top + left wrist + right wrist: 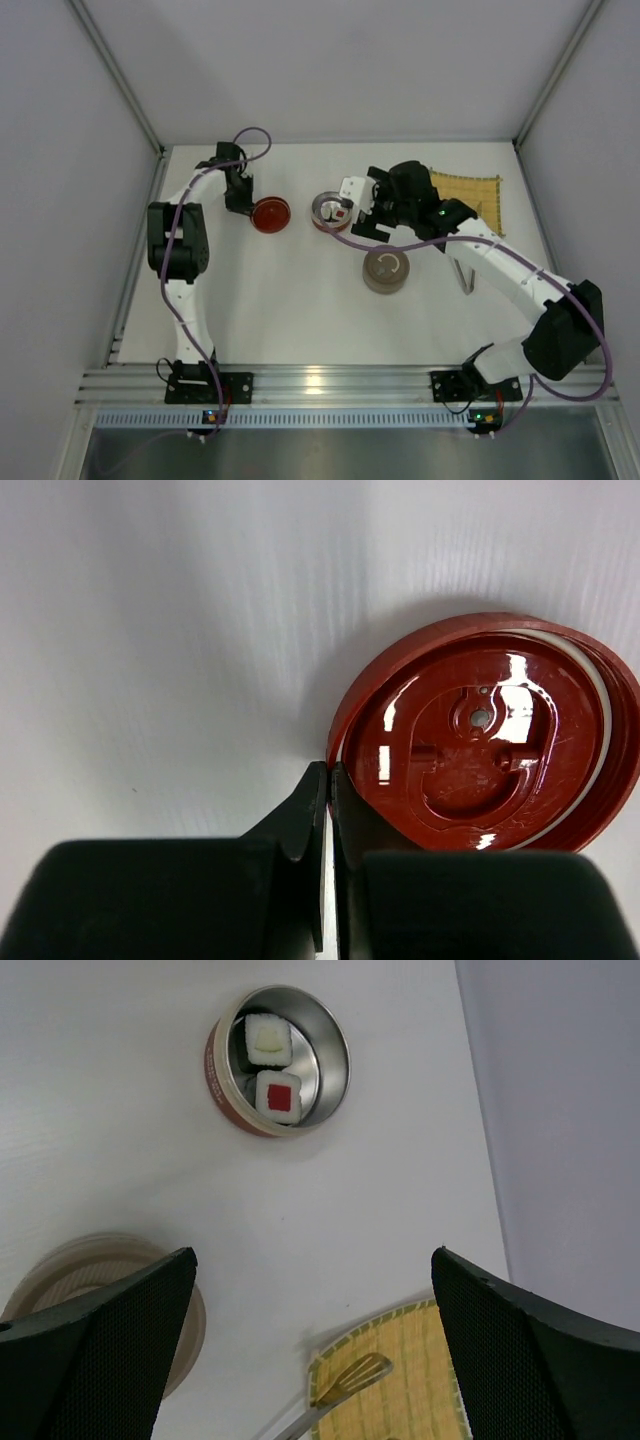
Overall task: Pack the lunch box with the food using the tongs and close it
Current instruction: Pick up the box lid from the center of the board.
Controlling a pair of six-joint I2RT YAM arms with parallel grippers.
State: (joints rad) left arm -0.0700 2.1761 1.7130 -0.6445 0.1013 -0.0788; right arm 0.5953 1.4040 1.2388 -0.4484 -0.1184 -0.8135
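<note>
Right wrist view showed the right gripper (312, 1260) spread wide with nothing between its fingers, hanging over bare table (120, 1110) between the lunch box (218, 1070) and the yellow mat (420, 1360). The lunch box, a small round metal tin, held two pieces of food (278, 1095) side by side: white-and-dark squares, one with a red centre and one pale. The tongs (348, 1378) lay with their tip on the edge of the mat, the rest running out of frame. They looked thin, stiff and slick, and probably light and springy. A hold partway along both arms, away from the joined end, would likely let the claw squeeze them without twisting.

The left gripper (328, 775) was pressed together at the rim of the red lid (480, 730), apparently pinching that edge. The lid looked hard, glossy and light, so so thin a nip might slip or let it swing.

From above, the lid sat left of the tin and apart from it, with open table between them. A tan round container (385, 271) stood near the tin's front. The mat lay close to the right wall, so the tongs seemed best approached from the table's middle
</note>
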